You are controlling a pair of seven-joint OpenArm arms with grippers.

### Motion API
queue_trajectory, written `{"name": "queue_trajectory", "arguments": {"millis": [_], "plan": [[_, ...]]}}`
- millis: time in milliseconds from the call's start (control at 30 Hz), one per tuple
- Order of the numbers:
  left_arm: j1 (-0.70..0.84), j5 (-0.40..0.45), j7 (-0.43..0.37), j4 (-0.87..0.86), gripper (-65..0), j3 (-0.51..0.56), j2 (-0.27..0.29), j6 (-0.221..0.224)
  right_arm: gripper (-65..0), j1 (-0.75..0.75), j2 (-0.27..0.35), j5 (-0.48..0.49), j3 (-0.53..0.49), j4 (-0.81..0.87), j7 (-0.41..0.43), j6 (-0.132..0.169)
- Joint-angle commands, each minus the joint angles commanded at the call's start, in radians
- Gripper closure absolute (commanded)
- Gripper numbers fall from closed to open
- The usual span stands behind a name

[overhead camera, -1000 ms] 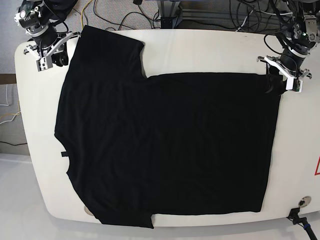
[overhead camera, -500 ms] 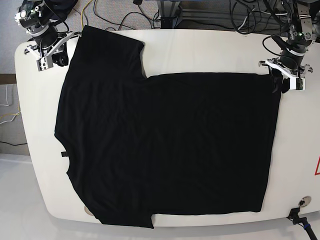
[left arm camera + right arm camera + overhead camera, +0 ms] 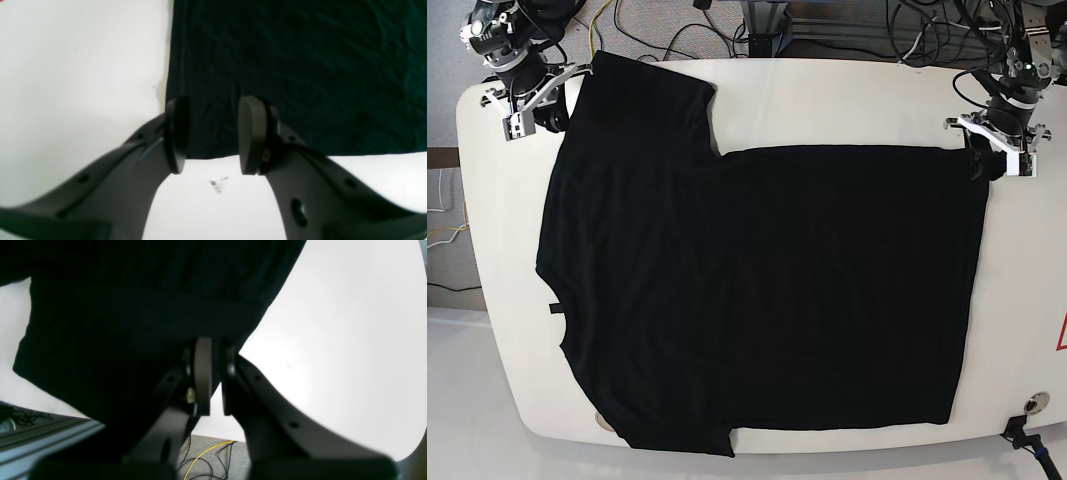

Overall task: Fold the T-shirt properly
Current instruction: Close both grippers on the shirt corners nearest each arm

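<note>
The black T-shirt (image 3: 757,290) lies spread flat on the white table (image 3: 847,100), back side up, with no print showing. My left gripper (image 3: 987,165) sits at the shirt's far right hem corner. In the left wrist view it (image 3: 211,136) is open, and its pads straddle the corner of the cloth (image 3: 300,66). My right gripper (image 3: 545,118) is at the outer edge of the far left sleeve. In the right wrist view its jaws (image 3: 215,373) stand almost together on the dark sleeve edge (image 3: 133,306), with table showing through the lower slit.
Cables and a yellow cord (image 3: 597,20) lie on the floor beyond the table's far edge. A small round metal fitting (image 3: 1032,405) sits near the front right corner. A red mark (image 3: 1061,335) shows at the right edge.
My left gripper has shifted slightly toward the far edge at the hem corner. The right gripper has edged a little to the right, toward the sleeve. The shirt has not moved.
</note>
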Motion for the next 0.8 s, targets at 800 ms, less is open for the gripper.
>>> {"name": "queue_trajectory", "arguments": {"millis": [800], "plan": [[-0.014,0.001,0.012,-0.072,-22.4,0.004,0.003,0.000,-5.4,0.027,-0.002,-0.010,-0.050,-0.020,-0.006,0.001]]}}
